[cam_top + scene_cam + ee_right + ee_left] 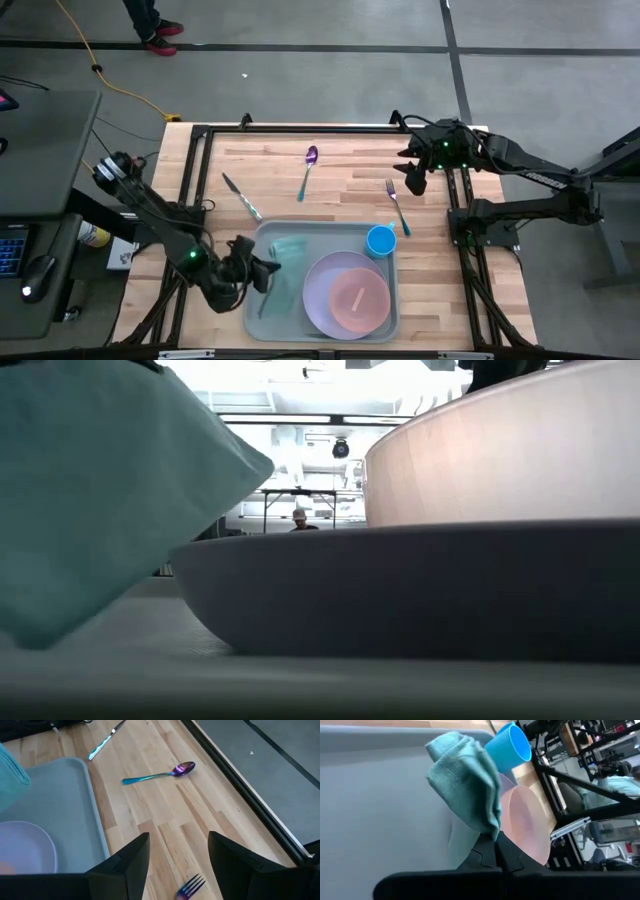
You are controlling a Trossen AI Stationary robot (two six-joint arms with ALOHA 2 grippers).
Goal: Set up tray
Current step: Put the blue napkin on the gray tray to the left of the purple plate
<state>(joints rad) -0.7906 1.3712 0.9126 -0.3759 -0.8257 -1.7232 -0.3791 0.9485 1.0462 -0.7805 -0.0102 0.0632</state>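
Note:
The pale grey-green tray point(275, 318) lies at the table's near edge. On it sit a lavender plate point(318, 290) carrying a pink dish point(360, 298), and a blue cup point(380, 240) in the far right corner. My left gripper point(262, 272) is over the tray's left part, shut on a teal napkin point(465, 785). My right gripper point(177, 865) stands open above the table's far right, near the fork point(397, 207), with nothing between its fingers. My left gripper pinches a bunched edge of the teal napkin point(492, 831) between its two fingertips. The fingers slant down from the table's left. The napkin is folded in several layers over the tray floor; I cannot tell whether its lower end point(35, 635) touches the tray.
A knife point(243, 197) lies on the bare wood left of centre beyond the tray. A purple-bowled spoon point(308, 170) lies at the far middle. The black frame rails point(300, 128) run along the table's edges.

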